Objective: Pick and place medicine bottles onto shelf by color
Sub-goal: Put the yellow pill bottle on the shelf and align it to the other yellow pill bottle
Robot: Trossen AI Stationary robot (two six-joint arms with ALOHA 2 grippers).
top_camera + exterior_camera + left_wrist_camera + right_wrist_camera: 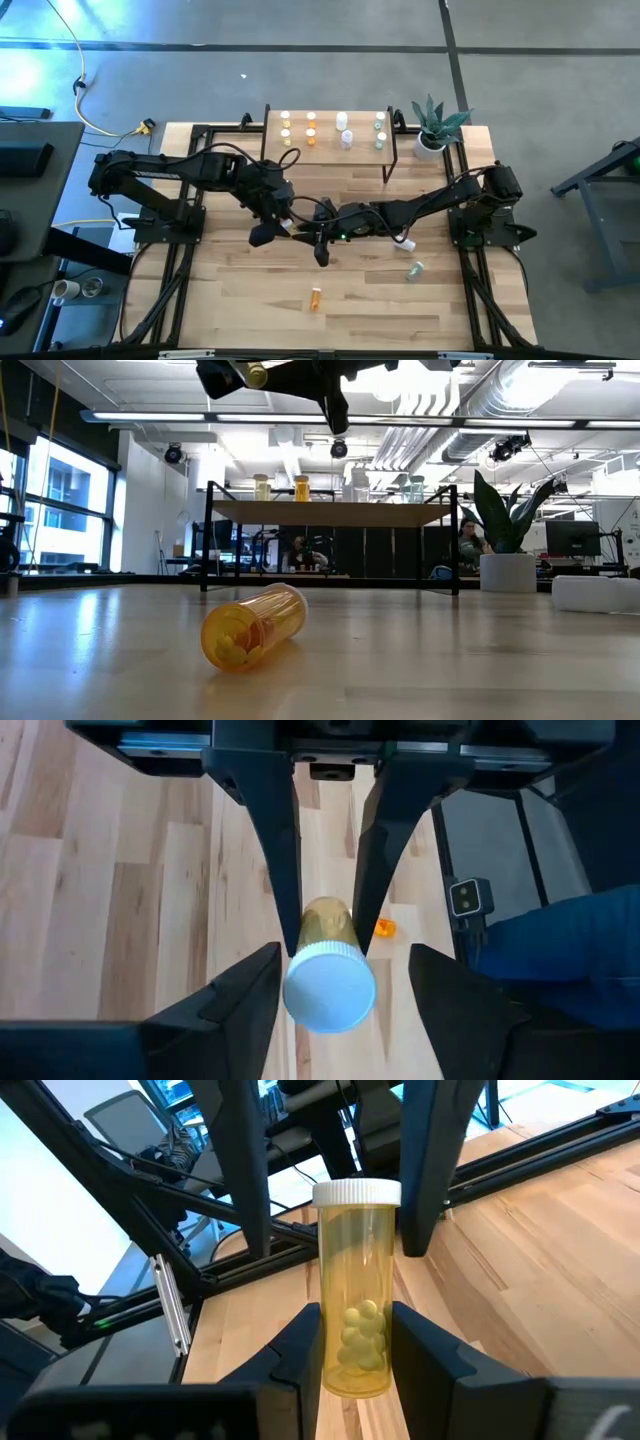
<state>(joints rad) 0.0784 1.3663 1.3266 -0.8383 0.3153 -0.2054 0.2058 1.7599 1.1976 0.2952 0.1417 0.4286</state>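
A yellow bottle (358, 1285) with a white cap, pills inside, is clamped at its base by the right tool (355, 1342), cap end between the left tool (340, 985) fingers. Behind both tools, the shelf (325, 150) carries upright bottles; an orange capped bottle (316, 297) lies well in front.

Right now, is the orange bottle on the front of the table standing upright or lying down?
Lying down. In the low view the orange bottle rests on its side on the table, closed base toward the camera.

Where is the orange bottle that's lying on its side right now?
In the high view, the orange bottle lies alone near the table's front edge, in front of both arms and far from the shelf.
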